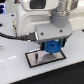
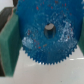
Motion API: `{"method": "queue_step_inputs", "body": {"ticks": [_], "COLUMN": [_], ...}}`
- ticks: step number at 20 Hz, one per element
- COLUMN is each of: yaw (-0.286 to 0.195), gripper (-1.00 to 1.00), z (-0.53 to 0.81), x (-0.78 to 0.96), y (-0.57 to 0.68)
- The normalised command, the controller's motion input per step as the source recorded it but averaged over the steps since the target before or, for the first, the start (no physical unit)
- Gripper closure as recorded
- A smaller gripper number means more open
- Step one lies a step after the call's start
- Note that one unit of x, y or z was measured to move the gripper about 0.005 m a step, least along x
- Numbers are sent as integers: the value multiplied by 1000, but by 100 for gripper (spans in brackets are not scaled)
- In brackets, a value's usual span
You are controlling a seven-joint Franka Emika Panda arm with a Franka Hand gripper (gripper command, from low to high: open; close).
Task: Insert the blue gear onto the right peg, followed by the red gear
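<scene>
My gripper [image 1: 53, 44] is shut on the blue gear [image 1: 52, 48], a wide toothed disc held flat just above the black-rimmed white plate [image 1: 35, 60]. In the wrist view the blue gear [image 2: 45, 42] fills most of the picture between green finger pads [image 2: 8, 47]. Its central hub hole [image 2: 49, 28] shows something greyish inside; I cannot tell whether that is the right peg. One thin pin [image 1: 36, 54] stands on the plate to the exterior view's left of the gear. The red gear is out of view.
The white arm body [image 1: 35, 17] and a black cable [image 1: 12, 36] hang over the white table [image 1: 12, 67] behind the plate. A dark area [image 1: 77, 35] borders the table at the exterior view's right.
</scene>
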Motion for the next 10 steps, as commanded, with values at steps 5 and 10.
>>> {"method": "queue_step_inputs", "body": {"ticks": [5, 10], "yaw": [0, 0], "gripper": [100, 100], "z": [109, 210], "x": [146, 71], "y": [5, -3]}}
